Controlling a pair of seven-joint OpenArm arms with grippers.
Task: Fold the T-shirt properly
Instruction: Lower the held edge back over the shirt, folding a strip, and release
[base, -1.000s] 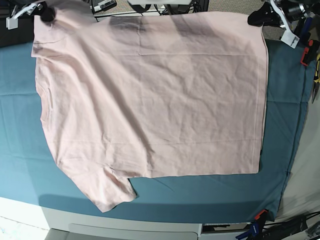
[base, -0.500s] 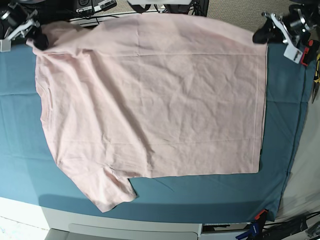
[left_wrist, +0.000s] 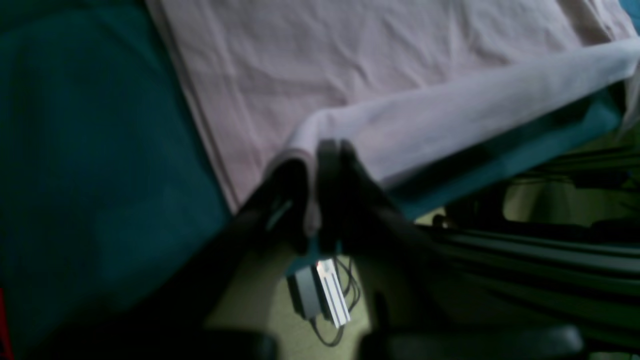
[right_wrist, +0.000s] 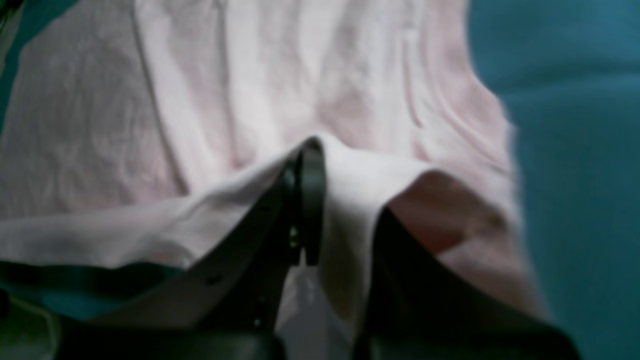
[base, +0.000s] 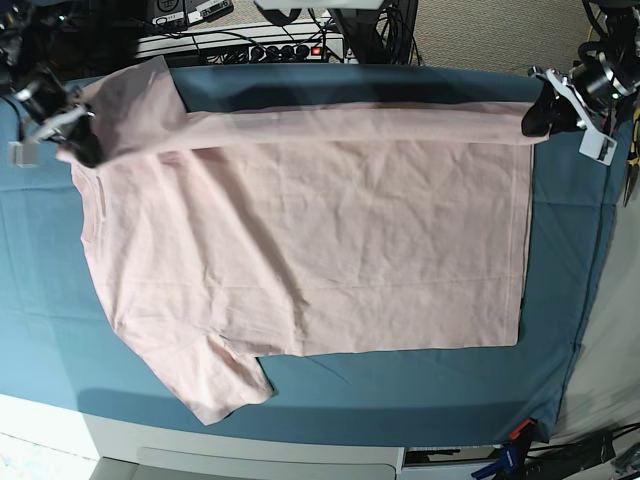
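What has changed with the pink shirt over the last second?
Both tools, left and right, have pulled the shirt's far edge toward the camera, starting a fold; bare cloth now shows behind it. Both remain shut on the fabric. The near sleeve and hem haven't moved.

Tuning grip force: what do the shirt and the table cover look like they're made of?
T-shirt: thin matte pink fabric, probably cotton knit; fine creases, and it drapes limply between the two grips. Table cover: teal woven-looking cloth, matte, smoother; weave too blurred to tell.
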